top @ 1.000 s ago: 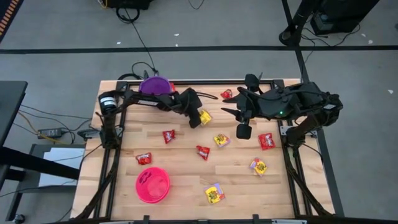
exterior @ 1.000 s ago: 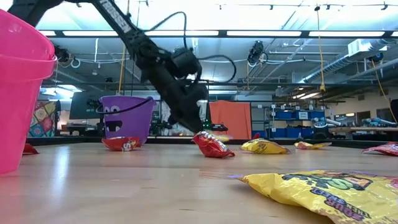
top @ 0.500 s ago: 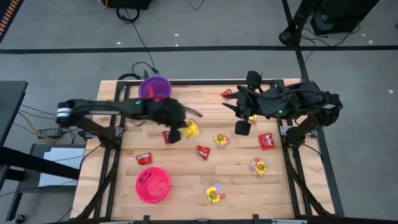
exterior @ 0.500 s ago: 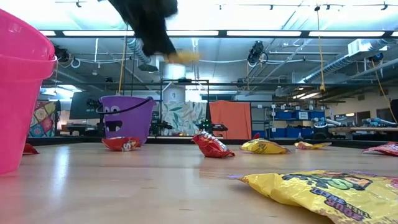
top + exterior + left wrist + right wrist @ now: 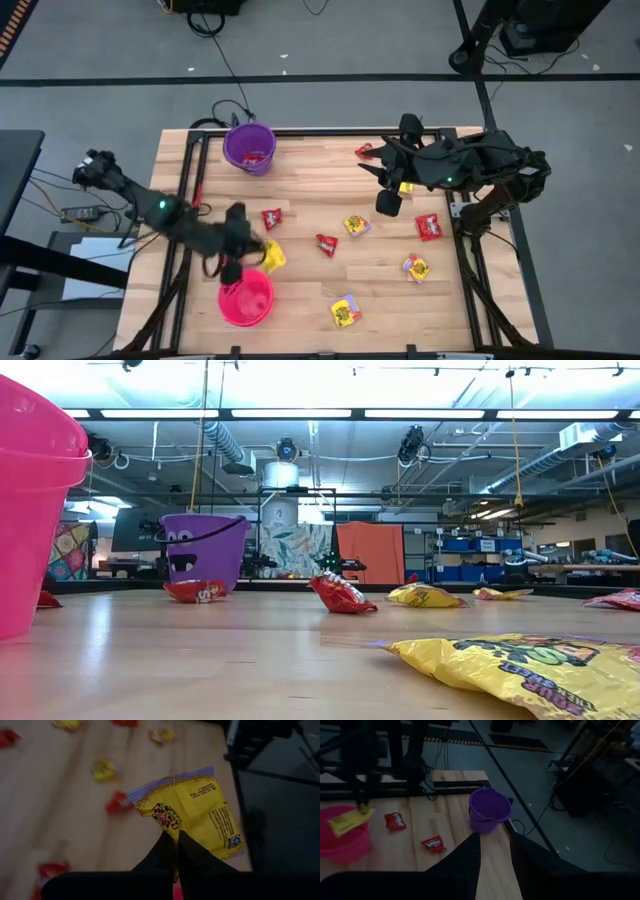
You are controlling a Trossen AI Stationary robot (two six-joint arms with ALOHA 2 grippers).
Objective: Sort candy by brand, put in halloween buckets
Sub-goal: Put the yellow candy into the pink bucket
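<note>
Buckets: the purple bucket stands at the table's far edge and holds a red packet; the pink bucket sits near the front edge, with no contents discernible. The left gripper hangs at the pink bucket's far rim, fingers clamped on a yellow packet with a purple-striped end; its print is too blurred to read. The right gripper hovers over the table's far right part, fingers apart and empty. Red and yellow packets lie scattered across the table. A red packet beside the purple bucket shows white lettering, unreadable.
</note>
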